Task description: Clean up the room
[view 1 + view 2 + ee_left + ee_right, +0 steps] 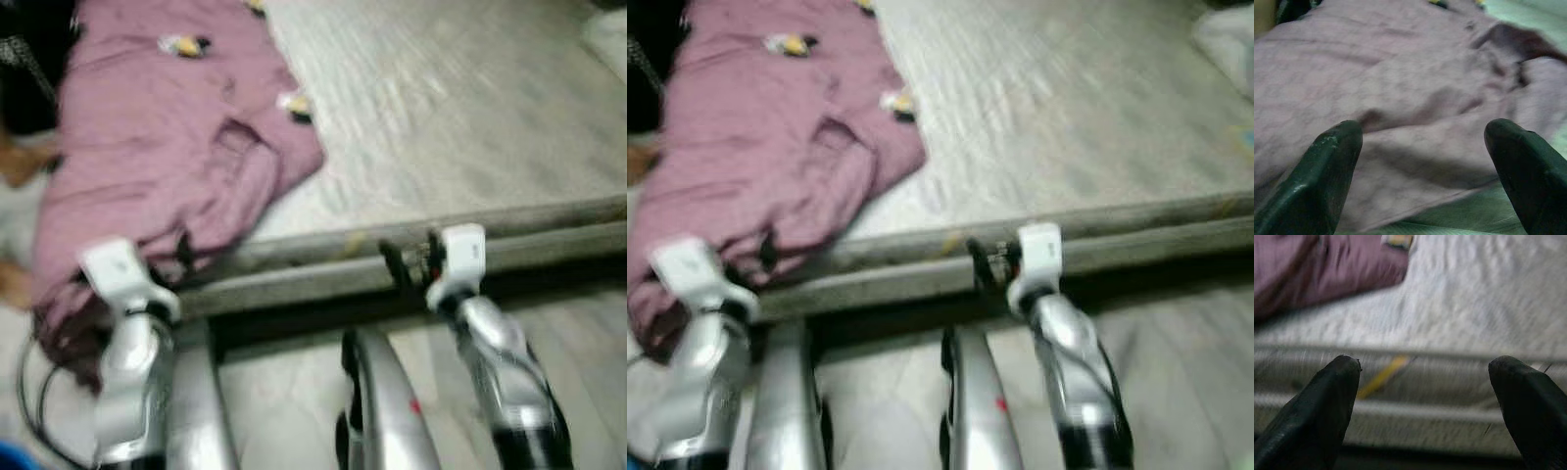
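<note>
A mauve blanket (pixel 167 147) lies crumpled on the left side of a grey mattress (pixel 460 117) and hangs over its near edge. Small yellow-and-black patches (pixel 184 45) show on it. My left gripper (pixel 1425 137) is open, its fingers close above the blanket's folds (pixel 1415 98), with nothing held. My right gripper (pixel 411 259) is open at the bed's near edge, and its wrist view looks over the bed frame (pixel 1449 382) onto bare mattress. A thin yellow stripe marks that edge.
A dark cable (pixel 34 411) of my left arm loops above the pale floor at the lower left. Black items (pixel 29 59) sit beside the bed at the far left. A white pillow (pixel 612 39) lies at the far right corner. The picture is blurred.
</note>
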{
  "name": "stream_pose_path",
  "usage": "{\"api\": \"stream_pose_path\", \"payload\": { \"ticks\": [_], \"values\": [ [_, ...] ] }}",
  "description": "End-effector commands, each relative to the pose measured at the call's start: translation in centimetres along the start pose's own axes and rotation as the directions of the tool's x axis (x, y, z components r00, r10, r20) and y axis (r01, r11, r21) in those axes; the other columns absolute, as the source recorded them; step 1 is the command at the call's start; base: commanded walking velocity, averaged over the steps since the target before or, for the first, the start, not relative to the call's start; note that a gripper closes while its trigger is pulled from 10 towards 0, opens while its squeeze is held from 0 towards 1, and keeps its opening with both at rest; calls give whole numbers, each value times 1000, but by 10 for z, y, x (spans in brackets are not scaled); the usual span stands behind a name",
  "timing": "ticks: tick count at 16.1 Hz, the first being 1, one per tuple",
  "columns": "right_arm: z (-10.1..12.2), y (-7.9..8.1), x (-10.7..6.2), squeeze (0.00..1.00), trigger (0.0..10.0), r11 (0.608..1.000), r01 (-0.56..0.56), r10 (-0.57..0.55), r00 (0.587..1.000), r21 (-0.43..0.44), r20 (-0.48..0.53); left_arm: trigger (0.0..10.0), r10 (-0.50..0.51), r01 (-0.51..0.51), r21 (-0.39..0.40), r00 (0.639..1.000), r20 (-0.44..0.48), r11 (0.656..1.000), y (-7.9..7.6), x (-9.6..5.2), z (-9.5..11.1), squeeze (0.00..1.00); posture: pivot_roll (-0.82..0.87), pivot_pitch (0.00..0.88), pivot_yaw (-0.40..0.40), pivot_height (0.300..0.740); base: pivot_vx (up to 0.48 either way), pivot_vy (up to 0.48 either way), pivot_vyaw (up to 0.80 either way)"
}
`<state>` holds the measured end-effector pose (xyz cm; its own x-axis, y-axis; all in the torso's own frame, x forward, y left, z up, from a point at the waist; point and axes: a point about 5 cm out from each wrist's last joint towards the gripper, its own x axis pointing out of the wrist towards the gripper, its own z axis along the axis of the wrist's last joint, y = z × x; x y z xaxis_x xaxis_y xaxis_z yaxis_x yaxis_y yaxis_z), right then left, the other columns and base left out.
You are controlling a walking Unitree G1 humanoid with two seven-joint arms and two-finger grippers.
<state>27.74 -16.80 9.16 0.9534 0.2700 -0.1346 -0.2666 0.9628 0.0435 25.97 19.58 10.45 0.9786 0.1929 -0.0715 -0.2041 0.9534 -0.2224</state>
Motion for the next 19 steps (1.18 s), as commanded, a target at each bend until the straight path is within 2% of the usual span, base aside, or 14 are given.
{"api": "stream_pose_path", "payload": {
  "ticks": [1,3,6,9,10,11,12,13,16,18,19],
  "values": [
    [7,-3,-3,0,10000,1000,7,-7,1000,-5,21,10000,-18,18,-5,999,34,1000,-4,9,11,0,-85,193,-77,495,0,0,0],
    [7,-9,-16,0,10000,999,26,-26,1000,-35,12,10000,-36,37,-28,999,31,999,-11,25,12,0,-120,210,-78,495,0,0,0],
    [4,-20,-36,0,10000,997,47,-48,999,-67,-21,10000,-59,61,-42,997,52,997,-17,38,18,0,-169,243,-85,495,0,0,0],
    [5,-22,-45,0,10000,995,55,-58,998,-79,-38,10000,-91,95,-58,993,70,994,-28,55,24,0,-199,269,-87,495,0,0,0],
    [6,-21,-49,0,10000,995,52,-56,998,-88,-42,10000,-107,108,-66,994,25,992,-33,65,21,0,-210,275,-88,495,0,0,0],
    [7,-21,-50,0,10000,995,55,-59,997,-88,-43,10000,-112,112,-75,994,1,991,-34,67,19,0,-217,277,-91,495,0,0,0],
    [8,-24,-51,0,10000,995,78,-82,995,-69,-51,10000,-203,191,-99,970,-131,977,-50,76,4,0,-219,281,-95,495,0,0,0],
    [8,-23,-50,0,10000,995,67,-71,996,-78,-52,10000,-247,243,-47,950,-191,969,-61,80,-3,0,-218,272,-94,495,0,0,0],
    [8,-20,-46,0,10000,995,58,-63,997,-84,-51,10000,-289,284,-56,920,-266,957,-80,82,-17,0,-218,254,-84,495,0,0,0],
    [9,-20,-43,0,10000,994,67,-71,997,-82,-42,10000,-330,331,-57,883,-333,942,-95,74,-34,0,-213,238,-76,495,0,0,0],
    [9,-20,-42,0,10000,995,68,-71,997,-80,-41,10000,-365,380,-28,862,-353,925,-103,71,-39,0,-207,233,-76,495,0,0,0]
  ]
}}
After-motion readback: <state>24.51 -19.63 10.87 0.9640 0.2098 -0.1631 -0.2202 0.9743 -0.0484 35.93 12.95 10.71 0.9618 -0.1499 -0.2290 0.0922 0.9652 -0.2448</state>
